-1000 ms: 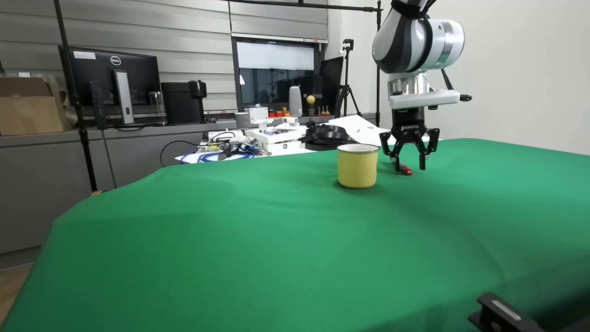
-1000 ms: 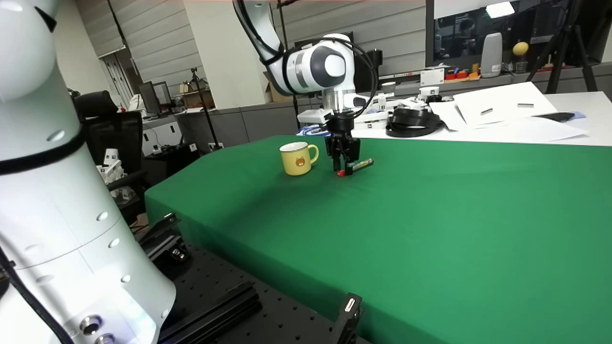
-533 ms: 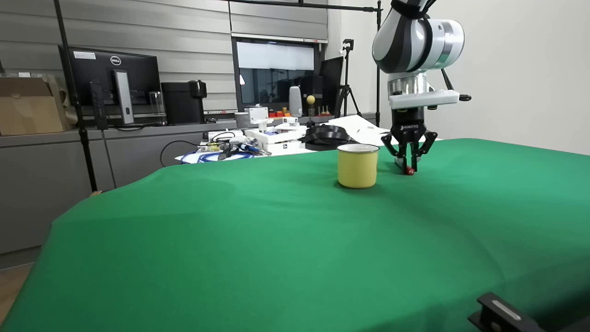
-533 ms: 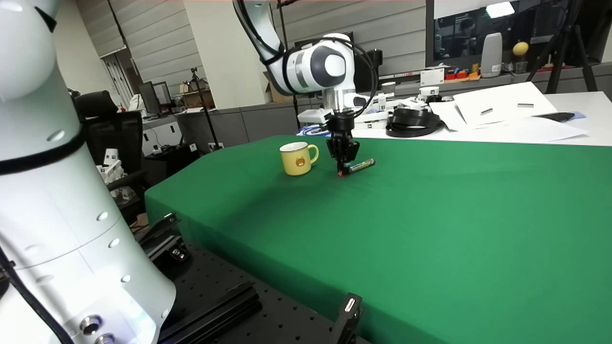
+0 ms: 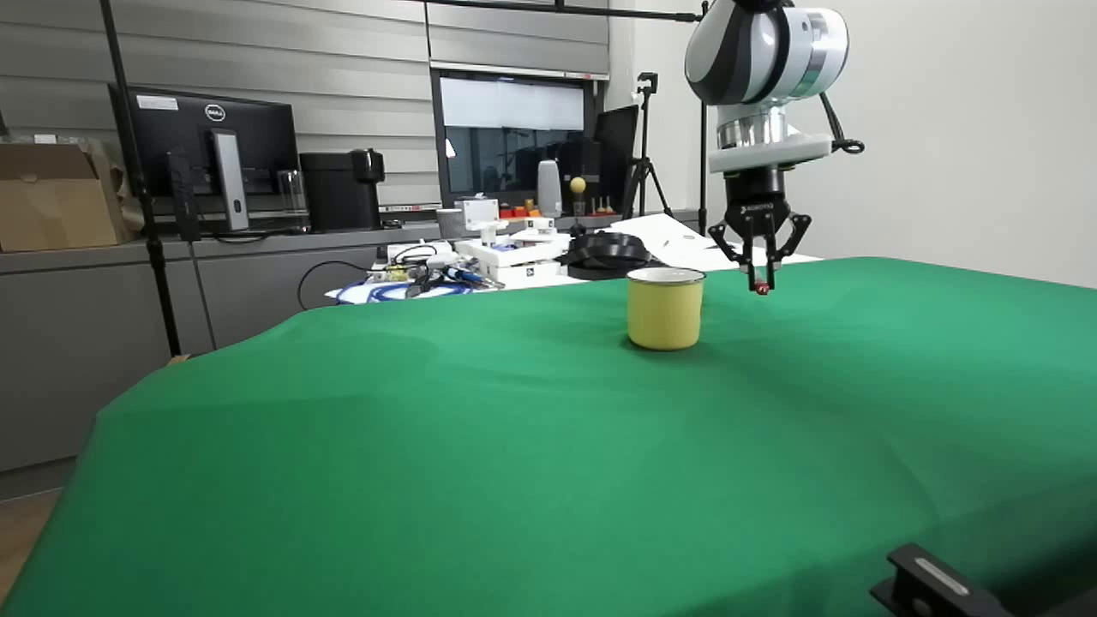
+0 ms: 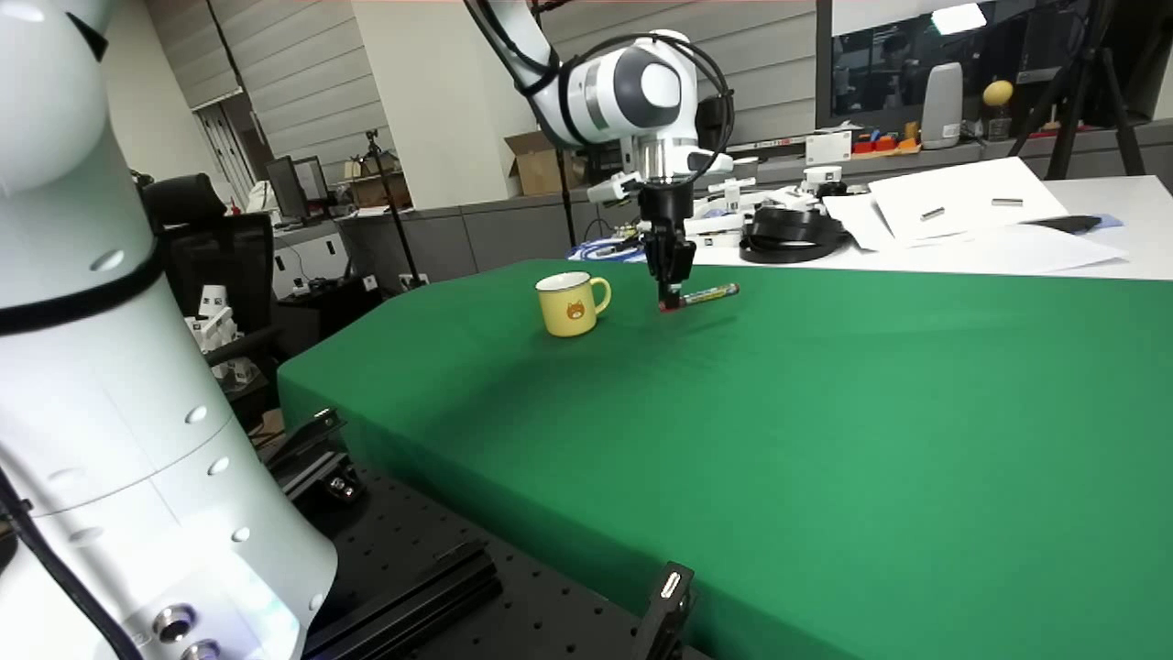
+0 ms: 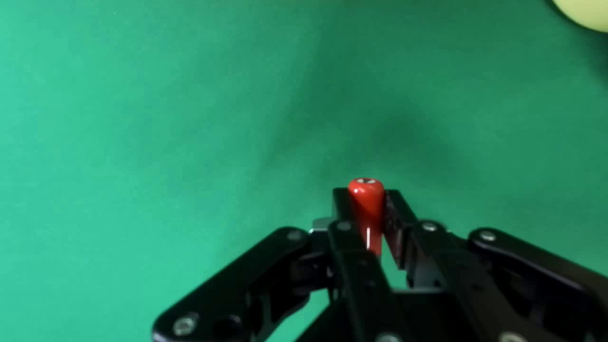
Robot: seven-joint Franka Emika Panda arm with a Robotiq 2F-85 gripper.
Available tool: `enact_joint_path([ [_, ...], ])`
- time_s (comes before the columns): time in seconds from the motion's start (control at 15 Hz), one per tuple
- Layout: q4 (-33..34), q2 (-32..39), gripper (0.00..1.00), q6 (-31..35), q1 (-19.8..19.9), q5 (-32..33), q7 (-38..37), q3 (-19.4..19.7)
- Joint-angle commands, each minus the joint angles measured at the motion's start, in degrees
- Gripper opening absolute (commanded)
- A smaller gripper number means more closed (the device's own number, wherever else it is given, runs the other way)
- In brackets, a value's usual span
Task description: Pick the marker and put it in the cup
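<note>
My gripper [image 5: 761,279] is shut on the marker [image 6: 711,294] and holds it above the green cloth. The marker's red cap end [image 7: 368,202] sits between the fingertips in the wrist view. Its patterned body sticks out level to one side in an exterior view and is mostly hidden behind the fingers in the wrist view. The pale yellow cup [image 5: 664,313] stands upright on the cloth, beside and apart from the gripper. Its handle and a small animal face show in an exterior view [image 6: 568,307]. Only the cup's edge [image 7: 589,13] shows at the wrist view's top right corner.
The green cloth-covered table [image 5: 514,446] lies under the gripper and cup. Behind it, a white table holds papers [image 6: 971,206], a black round object [image 6: 794,236] and white parts. Black rails [image 6: 403,600] lie by the robot base [image 6: 174,513].
The gripper has closed on the marker near its red end. It has then risen, lifting the marker off the cloth. The cup has not moved.
</note>
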State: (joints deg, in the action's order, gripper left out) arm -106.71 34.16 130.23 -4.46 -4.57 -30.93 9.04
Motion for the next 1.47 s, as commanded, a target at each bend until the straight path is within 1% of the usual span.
enact_joint_path([
  [0.0,6.1,0.03,0.05,-10.92,0.7,-0.82,-3.46,-0.31],
  [0.27,12.09,0.83,0.05,-26.09,2.62,-3.88,-2.52,-1.9],
  [0.4,15.27,1.53,0.05,-34.57,3.73,-6.38,-2.24,-2.66],
  [0.67,20.66,3.26,0.05,-48.06,5.19,-11.65,-4.53,-3.02],
  [0.8,22.91,4.27,0.05,-52.58,5.57,-13.29,-5.31,-2.8],
  [1.07,26.92,6.61,0.05,-59.56,6.39,-16.36,-7.09,-2.61],
  [1.4,30.71,9.08,0.05,-64.61,7.11,-19.07,-8.13,-2.51],
])
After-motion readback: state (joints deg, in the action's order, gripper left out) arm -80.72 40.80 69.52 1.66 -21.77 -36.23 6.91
